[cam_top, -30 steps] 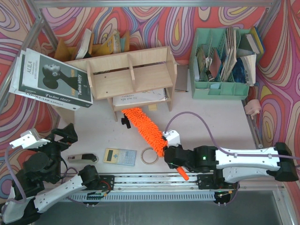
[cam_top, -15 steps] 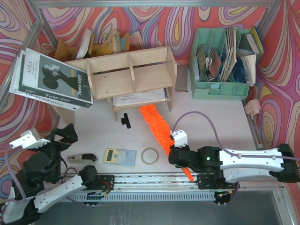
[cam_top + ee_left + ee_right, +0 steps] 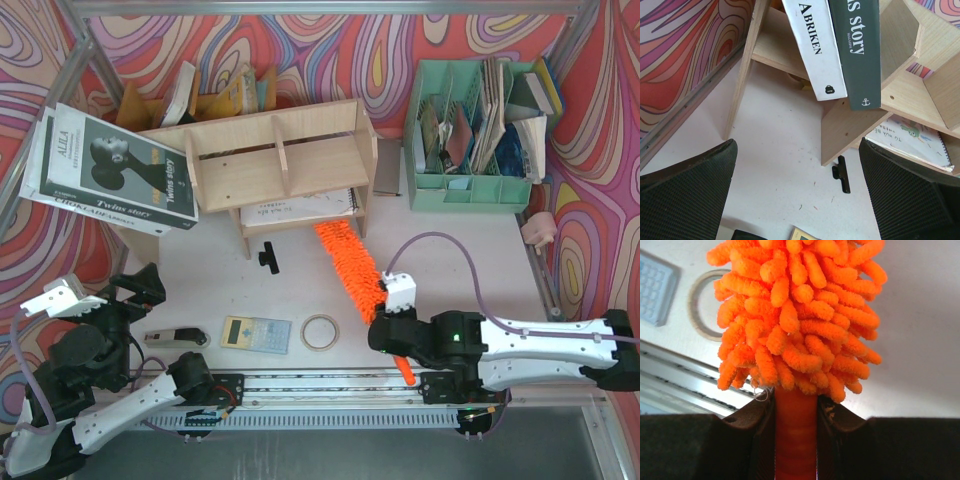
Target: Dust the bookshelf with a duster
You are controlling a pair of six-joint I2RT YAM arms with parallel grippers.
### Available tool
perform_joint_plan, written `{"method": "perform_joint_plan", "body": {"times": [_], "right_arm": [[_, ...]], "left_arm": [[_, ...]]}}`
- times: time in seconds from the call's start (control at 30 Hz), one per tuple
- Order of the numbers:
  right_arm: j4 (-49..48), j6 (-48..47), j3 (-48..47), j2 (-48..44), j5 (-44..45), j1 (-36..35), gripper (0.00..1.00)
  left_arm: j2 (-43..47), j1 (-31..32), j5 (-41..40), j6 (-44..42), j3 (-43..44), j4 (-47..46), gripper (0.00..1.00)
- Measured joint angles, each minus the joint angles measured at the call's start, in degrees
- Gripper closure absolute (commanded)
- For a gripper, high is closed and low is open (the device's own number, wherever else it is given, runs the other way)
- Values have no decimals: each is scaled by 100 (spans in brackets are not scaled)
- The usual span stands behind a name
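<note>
Right gripper [image 3: 795, 415] is clamping the duster [image 3: 348, 265] by its slim handle, fluffy tip reaching near the bookshelf [image 3: 280, 160] bottom tier. It's looking light and squishy, with a probably slick handle, so I'm guessing a firm grip there is working best. Left gripper [image 3: 797, 195] is sitting wide open, empty.

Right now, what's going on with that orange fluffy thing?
The robot is dusting a bookshelf. Its right gripper is shut on the handle of the duster, whose fluffy head angles up toward the shelf, with its tip right by the front edge of the lower tier. The left gripper sits open and empty, off to the left.
</note>
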State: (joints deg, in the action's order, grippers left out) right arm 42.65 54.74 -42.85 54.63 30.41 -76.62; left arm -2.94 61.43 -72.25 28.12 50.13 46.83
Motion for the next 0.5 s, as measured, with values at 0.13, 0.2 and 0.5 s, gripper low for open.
{"method": "perform_joint_plan", "body": {"times": [0.13, 0.2, 0.5], "right_arm": [[756, 651, 22, -151, 229, 2, 100], [944, 835, 20, -37, 317, 2, 100], [352, 507, 4, 411, 367, 7, 100]], "left_arm": [[0, 0, 0, 0, 0, 0, 2], [0, 0, 0, 2, 0, 0, 2], [13, 0, 2, 48, 0, 4, 2]]}}
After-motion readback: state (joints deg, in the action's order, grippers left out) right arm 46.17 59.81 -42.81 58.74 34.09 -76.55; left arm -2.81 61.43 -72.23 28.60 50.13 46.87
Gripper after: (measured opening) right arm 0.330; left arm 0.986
